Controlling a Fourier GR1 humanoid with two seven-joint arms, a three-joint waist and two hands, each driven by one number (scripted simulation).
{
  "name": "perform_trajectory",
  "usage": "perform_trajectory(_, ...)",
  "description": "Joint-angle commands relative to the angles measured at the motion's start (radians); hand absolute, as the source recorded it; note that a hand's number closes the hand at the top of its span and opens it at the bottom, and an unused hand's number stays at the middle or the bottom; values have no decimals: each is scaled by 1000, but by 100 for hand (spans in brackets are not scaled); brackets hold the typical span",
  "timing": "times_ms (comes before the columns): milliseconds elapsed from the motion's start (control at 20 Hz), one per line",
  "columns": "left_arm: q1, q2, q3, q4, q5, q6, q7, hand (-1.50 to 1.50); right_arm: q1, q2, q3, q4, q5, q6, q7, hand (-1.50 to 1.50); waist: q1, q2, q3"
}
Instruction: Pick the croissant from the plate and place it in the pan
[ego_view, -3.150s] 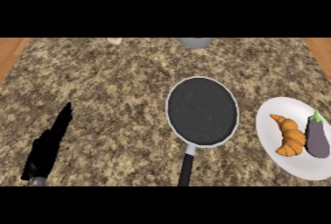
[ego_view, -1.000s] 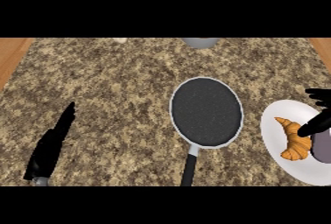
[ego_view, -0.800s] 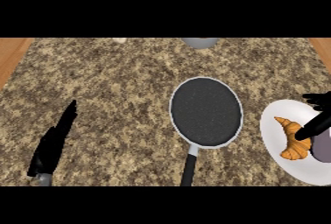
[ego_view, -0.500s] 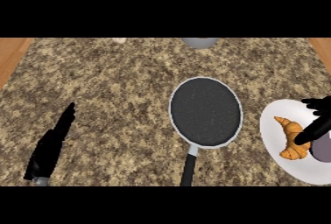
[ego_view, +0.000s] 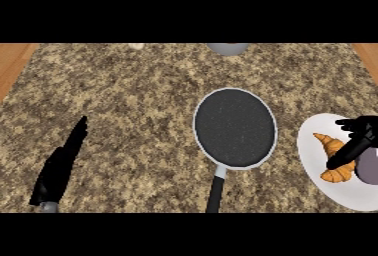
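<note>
**Reaching onto the plate: right hand at the croissant**

Right hand (ego_view: 355, 140): enters at 3 o'clock, over the plate (ego_view: 316, 170). Fingers spread and bent, one long finger angled down toward 7 o'clock across the croissant's (ego_view: 334, 160) middle, touching or just above it; whether it is pinched, I cannot tell.

Left hand (ego_view: 60, 165): at 8 o'clock, fingers straight and pressed together, pointing toward 12 o'clock, resting apart from everything.

Plate: white, at 4 o'clock, cut by the right edge. Holds the croissant, lying lengthwise, and a purple eggplant (ego_view: 368, 169) just right of it, partly hidden by the hand.

Pan (ego_view: 235, 127): dark, white-rimmed, at centre, handle toward 6 o'clock. Just left of the plate.

Counter (ego_view: 133, 100): speckled stone.
</note>
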Motion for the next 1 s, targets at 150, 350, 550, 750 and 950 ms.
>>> perform_trajectory(150, -25, -7, 42, 5, -4, -44, 12, 0, 44, 40, -24, -1, 74, 32, 34, -150, -4, 0, 0)
perform_trajectory(350, 17, -11, 63, -33, -8, -66, 16, 0, 57, 75, -49, 17, 121, 23, 12, -150, -2, -1, 0)
perform_trajectory(550, -27, -31, 79, 11, -13, -87, 18, 0, 8, 134, -73, 49, 158, 21, 35, -150, -2, 0, 0)
perform_trajectory(750, 80, -76, 17, -43, -89, -37, -41, 0, 56, 172, -100, 115, 207, -63, -124, 150, 2, 0, 0)
perform_trajectory(950, -31, -36, 83, -9, -30, -106, 36, 0, 43, 176, -152, 68, 167, -28, -74, 150, -4, 0, 0)
